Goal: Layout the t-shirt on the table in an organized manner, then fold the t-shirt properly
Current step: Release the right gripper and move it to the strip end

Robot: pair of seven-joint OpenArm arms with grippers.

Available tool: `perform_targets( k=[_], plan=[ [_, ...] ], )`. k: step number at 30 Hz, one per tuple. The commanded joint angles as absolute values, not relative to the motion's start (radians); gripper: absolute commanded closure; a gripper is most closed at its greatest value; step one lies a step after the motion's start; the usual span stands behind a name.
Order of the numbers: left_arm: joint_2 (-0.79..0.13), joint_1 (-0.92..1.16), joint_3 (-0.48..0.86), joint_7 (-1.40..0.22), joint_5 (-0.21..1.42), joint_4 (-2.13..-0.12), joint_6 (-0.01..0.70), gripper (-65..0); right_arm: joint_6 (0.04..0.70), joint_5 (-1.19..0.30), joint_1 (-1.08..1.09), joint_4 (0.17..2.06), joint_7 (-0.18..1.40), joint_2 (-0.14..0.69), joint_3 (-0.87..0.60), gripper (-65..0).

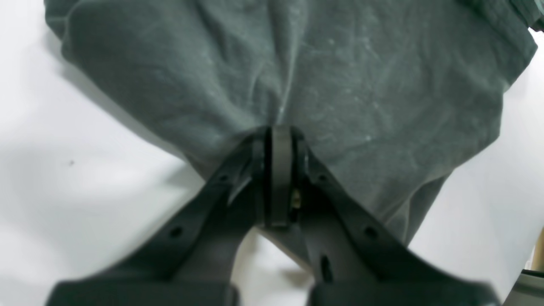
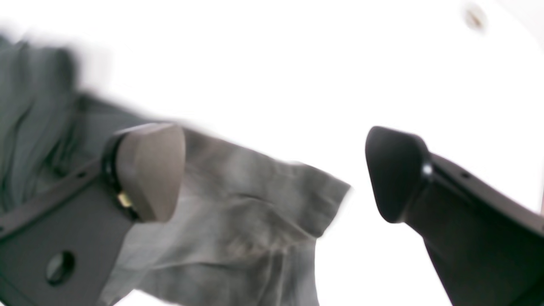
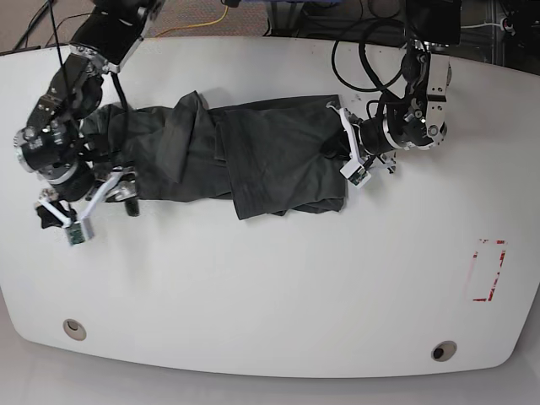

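Dark grey wrinkly cotton t-shirt [image 3: 228, 160] lies bunched across far half of big white smooth table [image 3: 278, 287]. Left gripper [image 1: 278, 140] pinched tight on shirt's edge. Right gripper [image 2: 274, 172] spread wide, sleeve beneath.

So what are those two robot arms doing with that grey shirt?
They are laying out the t-shirt on the white table so it can be folded. The left gripper is shut on one edge of the cloth. The right gripper is wide open by the other end, holding nothing. The shirt lies stretched out between them but bunched and wrinkly, not yet flat.
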State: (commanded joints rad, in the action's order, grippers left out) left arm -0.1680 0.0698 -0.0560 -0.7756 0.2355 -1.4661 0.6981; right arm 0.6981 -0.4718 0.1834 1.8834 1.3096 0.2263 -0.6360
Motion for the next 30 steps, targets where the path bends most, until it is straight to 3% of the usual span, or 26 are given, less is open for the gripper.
perform_targets(
  k=[11, 18, 30],
  plan=[
    [-0.206, 0.077, -0.054, -0.776, 0.237, -1.466, 0.698, -0.4, 0.698, -0.766, 0.220, 1.492, 1.379, 0.386, -0.759, -65.0],
    [-0.220, 0.077, -0.054, -0.776, 0.237, -1.469, 0.698, -0.4, 0.698, -0.855, 0.211, 1.211, 1.337, 0.478, -0.757, -65.0],
    [-0.220, 0.077, -0.054, -0.776, 0.239, -1.471, 0.698, -0.4, 0.698, -0.860, 0.143, 1.124, 1.300, 0.515, -0.753, -65.0]
  ],
)
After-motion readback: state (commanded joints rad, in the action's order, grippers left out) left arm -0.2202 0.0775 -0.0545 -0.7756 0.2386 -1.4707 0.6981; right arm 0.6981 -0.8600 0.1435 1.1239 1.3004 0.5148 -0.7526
